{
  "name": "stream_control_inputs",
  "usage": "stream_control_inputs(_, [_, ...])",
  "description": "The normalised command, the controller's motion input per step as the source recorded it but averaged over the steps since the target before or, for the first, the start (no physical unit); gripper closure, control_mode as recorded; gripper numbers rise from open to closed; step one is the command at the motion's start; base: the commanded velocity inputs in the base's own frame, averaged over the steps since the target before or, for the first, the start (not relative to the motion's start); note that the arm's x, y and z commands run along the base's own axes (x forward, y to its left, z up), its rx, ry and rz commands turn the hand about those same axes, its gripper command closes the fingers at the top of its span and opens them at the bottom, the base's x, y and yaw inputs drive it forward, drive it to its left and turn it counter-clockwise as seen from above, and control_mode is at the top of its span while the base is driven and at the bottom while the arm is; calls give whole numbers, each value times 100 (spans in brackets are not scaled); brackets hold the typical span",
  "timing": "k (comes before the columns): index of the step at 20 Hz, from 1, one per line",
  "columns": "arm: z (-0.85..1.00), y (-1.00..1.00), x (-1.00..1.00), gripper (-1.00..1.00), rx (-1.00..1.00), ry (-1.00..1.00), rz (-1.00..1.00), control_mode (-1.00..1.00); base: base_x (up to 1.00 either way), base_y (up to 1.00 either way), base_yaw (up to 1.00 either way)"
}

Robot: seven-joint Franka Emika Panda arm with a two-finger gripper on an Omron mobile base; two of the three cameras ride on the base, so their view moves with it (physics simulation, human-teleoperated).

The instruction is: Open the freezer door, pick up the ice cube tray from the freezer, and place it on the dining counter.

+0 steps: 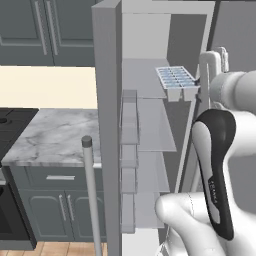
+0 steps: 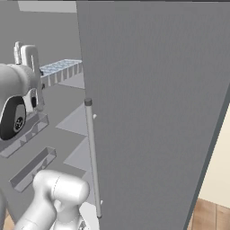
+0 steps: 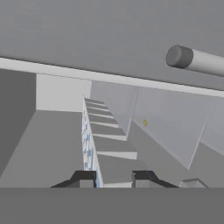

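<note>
The freezer door (image 1: 107,125) stands wide open and edge-on, with grey bins (image 1: 129,131) on its inner face and its silver bar handle (image 1: 90,190) in front. Inside the white freezer (image 1: 145,40) are pale grey shelves (image 1: 155,125). The light blue ice cube tray (image 1: 176,80) is level at the front edge of the top shelf. My gripper (image 1: 198,86) meets its right end. In the hand view the tray (image 3: 89,144) runs away edge-on from between my fingertips, and the gripper (image 3: 113,177) is shut on it. From the right, the tray (image 2: 60,71) juts out past the gripper (image 2: 41,74). The dining counter is out of view.
The plain grey fridge door (image 2: 157,112) with its bar handle (image 2: 92,157) stands close on the right. A smaller marble counter (image 1: 55,135) over dark cabinets lies left of the open door, below a cream wall. Door bins (image 2: 31,130) sit just under my hand.
</note>
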Motion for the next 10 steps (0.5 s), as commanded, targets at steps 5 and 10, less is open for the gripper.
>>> stream_control_inputs(5, [9, -3, -34, 100, 0, 0, 0, -100, 0, 0, 0])
stream_control_inputs(10, [6, 0, -16, 100, 0, 0, 0, -100, 0, 0, 0])
